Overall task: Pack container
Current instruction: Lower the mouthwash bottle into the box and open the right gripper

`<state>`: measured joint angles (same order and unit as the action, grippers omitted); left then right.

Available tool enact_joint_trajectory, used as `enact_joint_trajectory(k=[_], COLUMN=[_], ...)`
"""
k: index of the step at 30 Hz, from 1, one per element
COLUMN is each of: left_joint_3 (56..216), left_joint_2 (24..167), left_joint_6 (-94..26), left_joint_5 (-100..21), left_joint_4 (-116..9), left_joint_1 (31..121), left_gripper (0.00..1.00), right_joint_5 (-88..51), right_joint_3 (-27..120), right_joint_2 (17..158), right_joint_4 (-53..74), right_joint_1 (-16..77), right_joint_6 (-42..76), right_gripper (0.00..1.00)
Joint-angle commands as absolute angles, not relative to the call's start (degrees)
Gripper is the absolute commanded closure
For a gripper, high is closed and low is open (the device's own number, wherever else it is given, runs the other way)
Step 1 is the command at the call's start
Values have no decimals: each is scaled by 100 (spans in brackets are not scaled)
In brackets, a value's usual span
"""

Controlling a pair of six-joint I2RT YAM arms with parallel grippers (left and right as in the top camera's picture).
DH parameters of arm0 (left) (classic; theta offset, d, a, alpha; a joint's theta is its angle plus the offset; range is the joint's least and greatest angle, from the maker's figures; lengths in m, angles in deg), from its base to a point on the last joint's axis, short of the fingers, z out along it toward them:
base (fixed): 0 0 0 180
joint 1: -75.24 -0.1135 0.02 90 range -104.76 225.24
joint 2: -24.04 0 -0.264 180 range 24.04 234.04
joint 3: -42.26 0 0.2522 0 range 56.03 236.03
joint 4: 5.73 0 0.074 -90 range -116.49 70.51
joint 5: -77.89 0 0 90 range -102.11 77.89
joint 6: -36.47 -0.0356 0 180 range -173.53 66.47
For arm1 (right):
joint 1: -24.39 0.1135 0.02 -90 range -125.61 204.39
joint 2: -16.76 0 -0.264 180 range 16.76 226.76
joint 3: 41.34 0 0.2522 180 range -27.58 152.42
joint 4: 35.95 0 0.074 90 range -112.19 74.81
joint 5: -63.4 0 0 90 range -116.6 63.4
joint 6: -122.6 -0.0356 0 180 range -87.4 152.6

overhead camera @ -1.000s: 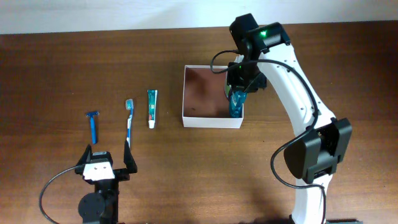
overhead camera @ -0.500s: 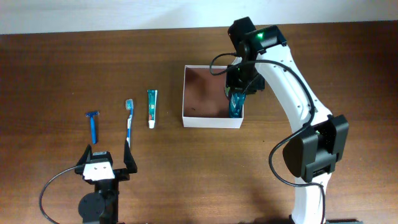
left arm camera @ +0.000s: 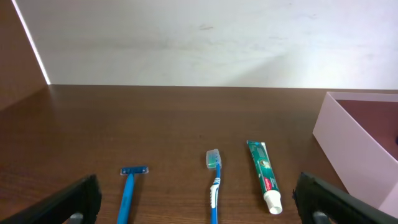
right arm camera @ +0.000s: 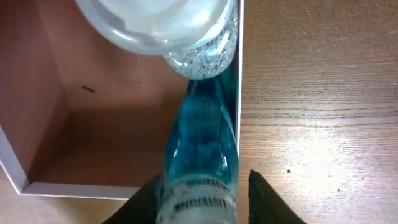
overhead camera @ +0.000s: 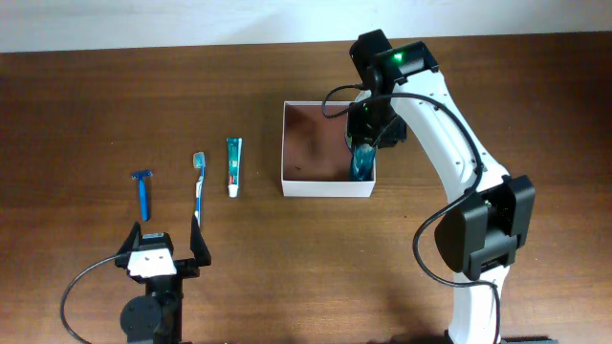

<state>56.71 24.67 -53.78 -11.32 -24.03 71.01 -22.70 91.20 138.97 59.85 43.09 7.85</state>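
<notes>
The container [overhead camera: 316, 187], a shallow white-walled box with a reddish-brown inside, sits at mid-table. In the right wrist view its wall [right arm camera: 124, 190] runs across the lower left. A blue-liquid bottle [right arm camera: 202, 137] lies inside along the right wall, also visible from overhead [overhead camera: 361, 164]. My right gripper [overhead camera: 369, 134] hangs over it. Its left finger [right arm camera: 152, 196] is against the bottle, and a gap shows before the right finger [right arm camera: 264, 199], so the gripper [right arm camera: 205, 183] is open. My left gripper [overhead camera: 163, 250] rests open near the front edge, holding nothing [left arm camera: 199, 208].
A blue razor [overhead camera: 142, 191], a toothbrush [overhead camera: 198, 186] and a toothpaste tube [overhead camera: 233, 165] lie in a row left of the container, ahead of the left gripper: razor [left arm camera: 129, 193], toothbrush [left arm camera: 214, 180], tube [left arm camera: 263, 174]. The container's wall [left arm camera: 348, 143] is at right.
The right gripper's jaws have widened around the bottle, which now lies in the container. The left arm has not moved.
</notes>
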Motion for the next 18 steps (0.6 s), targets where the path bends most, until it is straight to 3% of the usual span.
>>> enact_joint_trajectory(k=[1, 12, 18], left_joint_3=[5656, 5656, 5654], left_joint_2=[2434, 2434, 2434], left_joint_6=[-5446, -5446, -5446], left_joint_5=[-1193, -1193, -1193], left_joint_4=[-2427, -2427, -2427], left_joint_1=[7123, 7123, 7123], left_gripper=[1, 1, 1], right_joint_5=[-2368, -2390, -2421], right_joint_3=[9111, 9236, 10475], right_joint_2=[13908, 13895, 13841], right_joint_4=[5983, 6101, 6820], right_joint_1=[4366, 4342, 4108], right_joint_6=[822, 905, 993], right_gripper=[62, 59, 56])
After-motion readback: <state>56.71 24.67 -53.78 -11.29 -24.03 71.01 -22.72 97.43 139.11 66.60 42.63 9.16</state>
